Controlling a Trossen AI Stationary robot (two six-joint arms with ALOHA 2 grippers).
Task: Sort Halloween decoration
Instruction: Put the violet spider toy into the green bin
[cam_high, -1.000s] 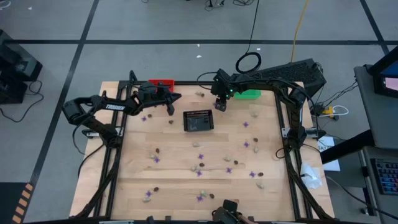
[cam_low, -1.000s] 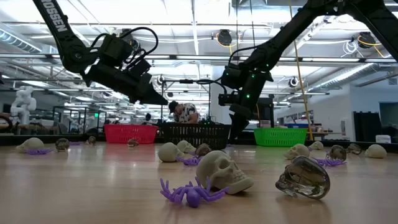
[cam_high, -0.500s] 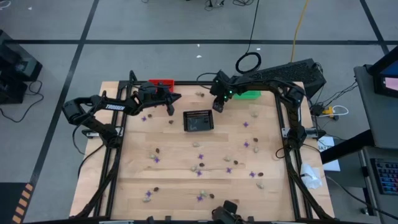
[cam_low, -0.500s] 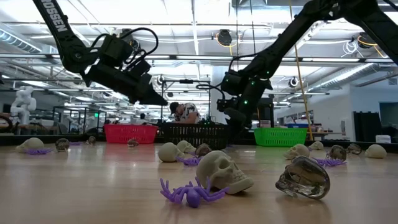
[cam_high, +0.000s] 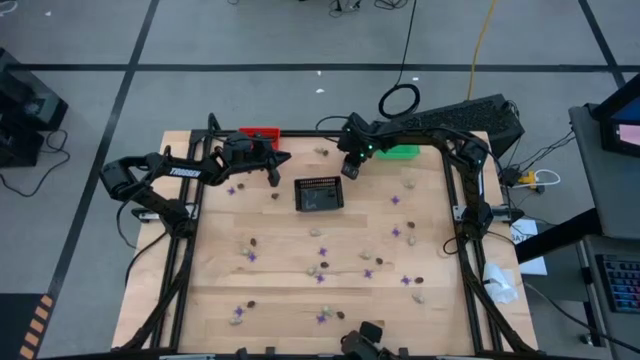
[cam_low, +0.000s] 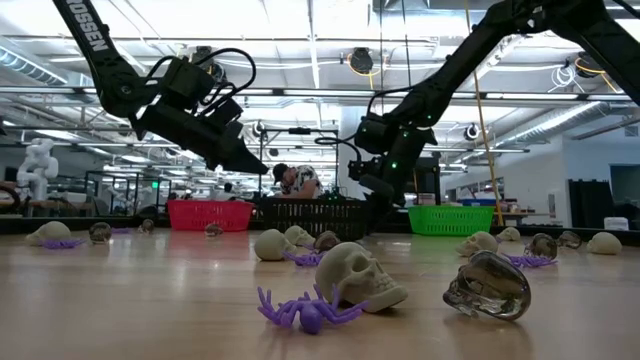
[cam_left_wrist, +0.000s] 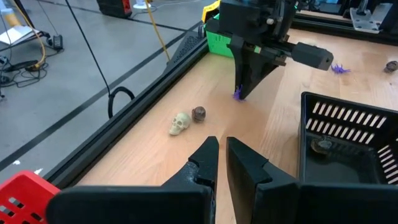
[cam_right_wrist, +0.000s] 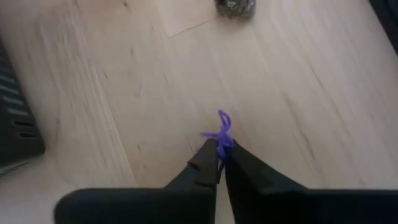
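Right claw pinched closed, low over the table; left claw seemingly closed, hovering.

Overhead, table-level, two wrist cameras; all share table.

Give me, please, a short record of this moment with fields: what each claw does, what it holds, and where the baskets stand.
right claw: shut on a purple spider, just above the table beside the black basket
left claw: closed, holds nothing, raised near the red basket
green basket: far edge, right side
black basket content: one dark trinket
loose trinkets: skulls and spiders scattered over the table
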